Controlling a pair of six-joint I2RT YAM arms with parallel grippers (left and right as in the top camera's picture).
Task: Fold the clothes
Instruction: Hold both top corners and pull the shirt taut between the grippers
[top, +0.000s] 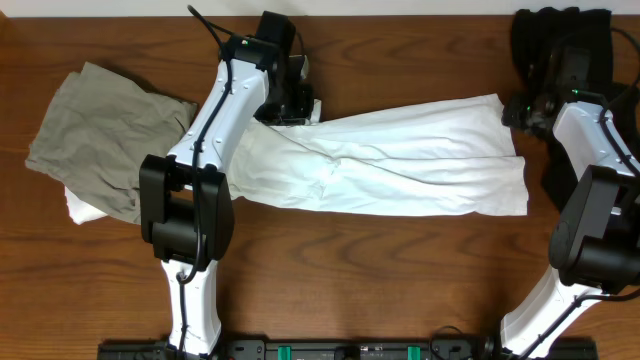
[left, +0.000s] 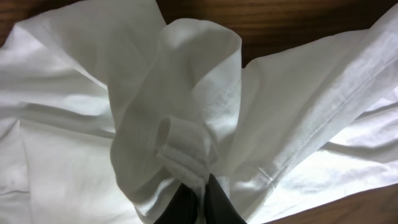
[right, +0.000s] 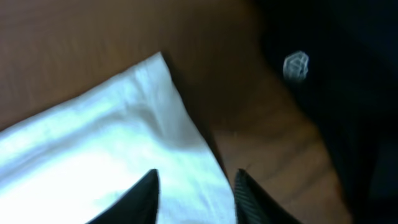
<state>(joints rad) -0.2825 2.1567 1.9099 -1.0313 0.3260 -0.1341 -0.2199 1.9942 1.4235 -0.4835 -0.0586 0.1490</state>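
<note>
One brown wooden desk (top: 400, 270) carries a white T-shirt (top: 400, 165) across its middle, pulled out in a long wrinkled band from left of centre to near the right edge. Left of it an olive garment (top: 100, 130) lies crumpled over a bit of white cloth (top: 80, 208), and a black garment (top: 560, 30) sits at the far right corner. The left gripper (left: 202, 199) is clenched on a bunched fold at the T-shirt's left end, while the right gripper (right: 196, 180) is released, its fingers parted over the shirt's right corner, which lies flat on the desk.
</note>
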